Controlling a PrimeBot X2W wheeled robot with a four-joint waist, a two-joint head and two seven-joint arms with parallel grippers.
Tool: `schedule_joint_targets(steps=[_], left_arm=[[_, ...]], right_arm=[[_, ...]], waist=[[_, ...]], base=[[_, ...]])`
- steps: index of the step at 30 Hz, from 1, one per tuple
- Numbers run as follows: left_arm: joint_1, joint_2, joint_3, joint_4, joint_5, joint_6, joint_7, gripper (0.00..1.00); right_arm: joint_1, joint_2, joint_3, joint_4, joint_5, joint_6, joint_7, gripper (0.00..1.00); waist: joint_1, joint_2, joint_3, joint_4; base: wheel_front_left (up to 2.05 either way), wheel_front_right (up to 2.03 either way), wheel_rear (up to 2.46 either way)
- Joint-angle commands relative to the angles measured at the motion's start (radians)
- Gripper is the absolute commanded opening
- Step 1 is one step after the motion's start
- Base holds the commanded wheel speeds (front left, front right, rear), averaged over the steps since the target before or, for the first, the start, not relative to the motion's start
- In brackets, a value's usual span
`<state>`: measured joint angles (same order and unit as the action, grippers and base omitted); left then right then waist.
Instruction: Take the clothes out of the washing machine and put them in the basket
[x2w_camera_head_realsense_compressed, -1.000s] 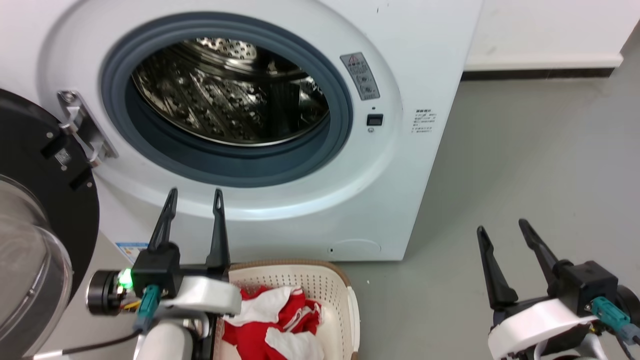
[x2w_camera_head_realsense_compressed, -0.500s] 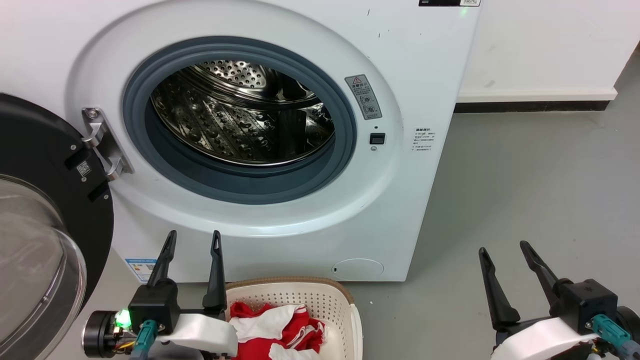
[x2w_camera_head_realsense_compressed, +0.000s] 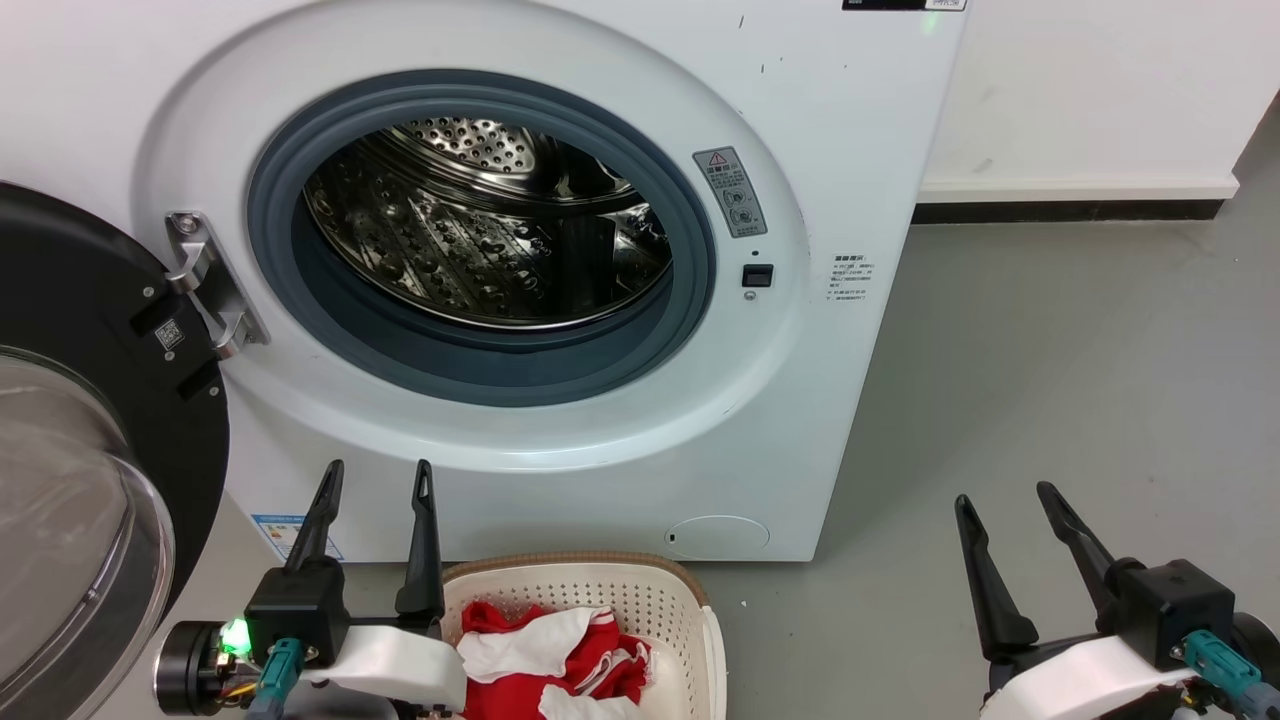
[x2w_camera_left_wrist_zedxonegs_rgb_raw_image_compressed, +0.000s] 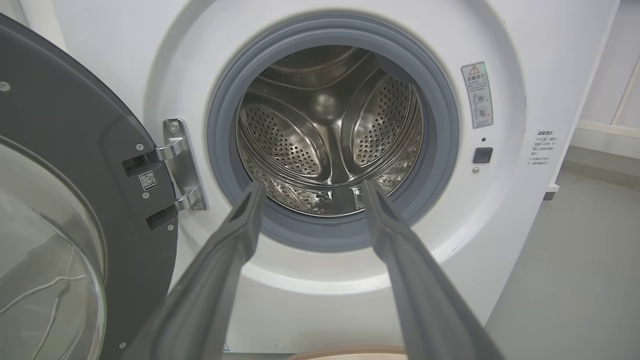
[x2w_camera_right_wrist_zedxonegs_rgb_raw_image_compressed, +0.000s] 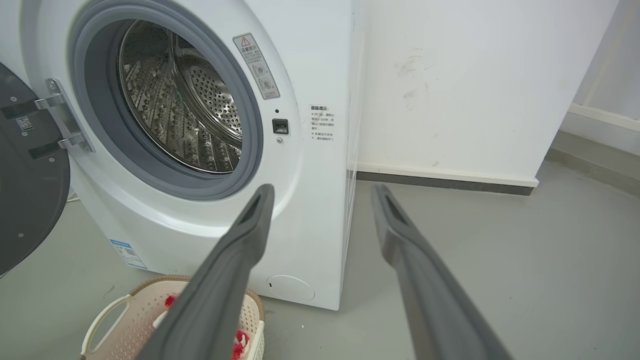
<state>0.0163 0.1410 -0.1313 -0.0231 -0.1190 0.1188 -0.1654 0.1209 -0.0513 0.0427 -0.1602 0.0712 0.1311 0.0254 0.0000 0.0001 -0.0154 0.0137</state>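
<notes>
The white washing machine (x2w_camera_head_realsense_compressed: 820, 150) stands with its round door (x2w_camera_head_realsense_compressed: 90, 420) swung open to the left. Its steel drum (x2w_camera_head_realsense_compressed: 480, 230) holds no fabric that I can see, also in the left wrist view (x2w_camera_left_wrist_zedxonegs_rgb_raw_image_compressed: 330, 130). Red and white clothes (x2w_camera_head_realsense_compressed: 560, 655) lie in the cream basket (x2w_camera_head_realsense_compressed: 640, 590) on the floor below the machine's front. My left gripper (x2w_camera_head_realsense_compressed: 375, 478) is open beside the basket's left rim, fingers pointing up at the machine. My right gripper (x2w_camera_head_realsense_compressed: 1000, 498) is open over the floor at the lower right, holding nothing.
Grey floor (x2w_camera_head_realsense_compressed: 1050, 380) stretches to the right of the machine, ending at a white wall with a dark skirting (x2w_camera_head_realsense_compressed: 1070, 210). The open door takes up the space at the left. The basket (x2w_camera_right_wrist_zedxonegs_rgb_raw_image_compressed: 120, 320) also appears low in the right wrist view.
The head view rose over the last second, so the machine and basket sit lower in it. Both grippers stay open; the left one has shifted slightly left and down.
</notes>
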Motion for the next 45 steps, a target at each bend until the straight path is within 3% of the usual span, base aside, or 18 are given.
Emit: schedule_joint_targets(steps=[1, 10, 11, 14, 26, 45], left_arm=[[0.001, 0.002, 0.0, -0.002, -0.004, 0.005, 0.001, 1.0], [-0.003, 0.008, -0.002, -0.009, -0.011, 0.008, -0.006, 1.0], [0.0, 0.006, -0.001, -0.006, -0.008, 0.006, -0.005, 0.0], [0.008, 0.002, -0.004, 0.001, -0.024, 0.004, -0.005, 0.0], [-0.014, 0.0, 0.024, 0.04, -0.283, -0.035, 0.029, 0.0], [-0.049, -0.007, 0.06, 0.109, -0.61, -0.093, 0.077, 0.0]], right_arm=[[-0.005, 0.002, 0.0, 0.001, 0.003, -0.001, -0.007, 1.0], [-0.007, 0.002, -0.002, 0.007, 0.007, -0.001, -0.013, 1.0], [0.0, 0.0, -0.001, 0.005, 0.008, 0.0, -0.008, 0.0], [0.009, 0.0, 0.005, 0.017, 0.023, 0.0, -0.012, 0.0], [-0.034, -0.018, -0.003, 0.079, 0.296, 0.0, -0.011, 0.0], [-0.087, -0.033, -0.016, 0.162, 0.636, 0.0, -0.007, 0.0]], waist=[[0.0, -0.0001, 0.0, -0.001], [0.0, -0.0001, -0.001, 0.0], [0.0, -0.0001, -0.001, 0.001], [0.0, -0.0001, -0.001, 0.001], [0.0, -0.0001, 0.001, -0.001], [0.0, -0.0001, 0.004, -0.003]], base=[[0.0, 0.0, 0.0], [0.0, 0.0, 0.0], [0.0, 0.0, 0.0], [0.0, 0.0, 0.0], [0.0, 0.0, 0.0], [0.0, 0.0, 0.0]])
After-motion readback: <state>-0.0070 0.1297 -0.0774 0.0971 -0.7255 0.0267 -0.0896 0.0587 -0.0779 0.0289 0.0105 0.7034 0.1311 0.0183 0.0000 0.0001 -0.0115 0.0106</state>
